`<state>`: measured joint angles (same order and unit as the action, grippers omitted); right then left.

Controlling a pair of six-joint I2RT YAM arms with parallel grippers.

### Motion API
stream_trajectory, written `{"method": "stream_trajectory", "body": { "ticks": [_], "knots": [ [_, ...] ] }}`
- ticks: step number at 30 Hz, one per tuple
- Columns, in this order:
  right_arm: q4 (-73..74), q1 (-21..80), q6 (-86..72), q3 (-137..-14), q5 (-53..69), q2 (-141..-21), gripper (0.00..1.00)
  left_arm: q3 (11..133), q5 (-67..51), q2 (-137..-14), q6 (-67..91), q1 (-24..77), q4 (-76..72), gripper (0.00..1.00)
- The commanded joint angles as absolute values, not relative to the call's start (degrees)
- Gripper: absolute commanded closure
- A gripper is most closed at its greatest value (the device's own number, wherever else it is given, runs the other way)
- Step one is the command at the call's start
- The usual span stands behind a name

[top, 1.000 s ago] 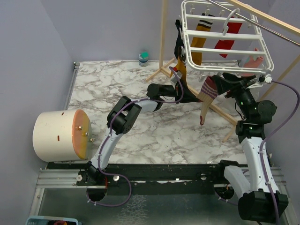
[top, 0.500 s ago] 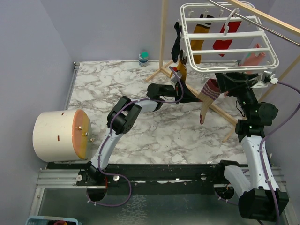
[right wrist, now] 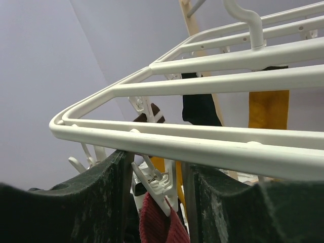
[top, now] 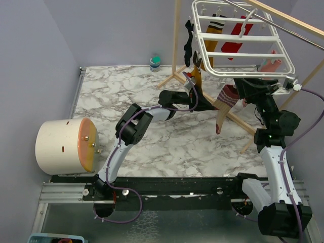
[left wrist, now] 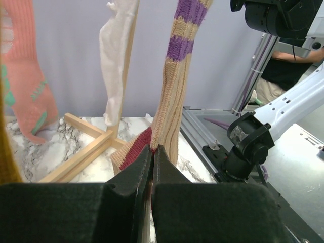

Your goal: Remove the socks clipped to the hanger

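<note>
While the left gripper [left wrist: 152, 152] pinches the heel of the striped sock [left wrist: 174, 96], jaws closed on it, the right gripper [right wrist: 157, 169] straddles its clip [right wrist: 151, 178] under the hanger [right wrist: 202, 147], jaws apart. Squeeze the 2 clip levers fully before the left pulls down, or the hanger tilts.

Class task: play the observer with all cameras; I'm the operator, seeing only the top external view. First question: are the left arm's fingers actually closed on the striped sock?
Observer: Yes. The left wrist view shows the left fingers pinched shut on the striped sock, at its maroon part.
Operator: And the other arm?
Observer: The right wrist view shows the right fingers open, straddling a white clip that holds maroon fabric under the hanger.
</note>
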<state>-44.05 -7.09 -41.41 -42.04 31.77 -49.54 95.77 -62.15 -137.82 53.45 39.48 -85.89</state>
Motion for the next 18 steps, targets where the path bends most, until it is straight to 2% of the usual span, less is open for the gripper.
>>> {"method": "stream_trajectory", "body": {
  "ticks": [1, 7, 15, 18],
  "knots": [
    [-45.9, -6.8, -41.7, -43.3, 31.1, -49.4, 0.55, 96.6, -63.0, -138.6, 54.1, 39.4, -95.1, 1.0],
    [-45.4, -6.9, -41.9, -43.4, 30.9, -49.6, 0.61, 96.5, -63.0, -138.7, 54.3, 39.3, -95.4, 1.0],
    [-44.8, -6.7, -41.9, -43.6, 31.2, -49.8, 0.77, 95.8, -62.7, -139.2, 57.3, 38.7, -98.6, 1.0],
    [-44.6, -6.7, -41.9, -43.6, 31.3, -49.8, 0.79, 93.5, -62.7, -138.2, 57.3, 38.6, -99.2, 1.0]
  ]
}}
